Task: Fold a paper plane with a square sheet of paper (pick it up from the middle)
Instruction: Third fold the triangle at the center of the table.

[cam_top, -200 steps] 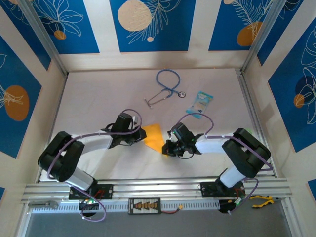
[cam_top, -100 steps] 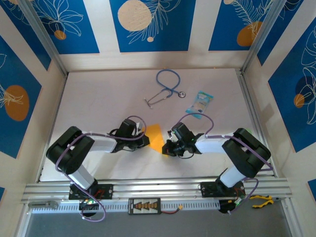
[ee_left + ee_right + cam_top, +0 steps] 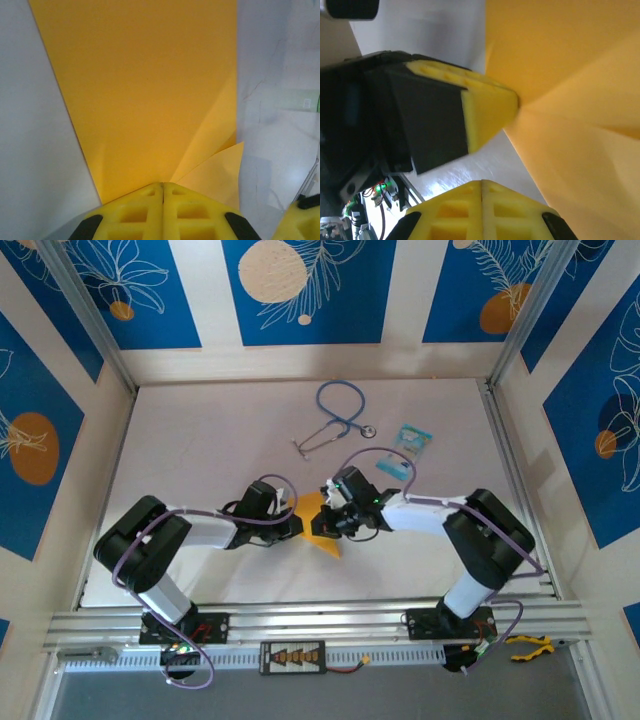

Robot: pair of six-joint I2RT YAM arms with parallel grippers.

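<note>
The square sheet of paper is orange-yellow and folded, with a pointed tip toward the near edge. It lies on the white table between my two grippers. In the left wrist view the paper spreads out ahead, with a raised flap at lower right. My left gripper is shut at the paper's left edge, and creases fan out from its tip. My right gripper is shut over the paper, facing the left fingers.
A blue stethoscope lies at the back of the table. A light-blue printed packet sits right of it, partly behind the right arm's cable. Aluminium rails run along the near edge, and side walls close in the table.
The right arm has swung left over the paper and now meets the left gripper. The left gripper slid a little right to the paper's edge and shut. Part of the paper is now covered.
</note>
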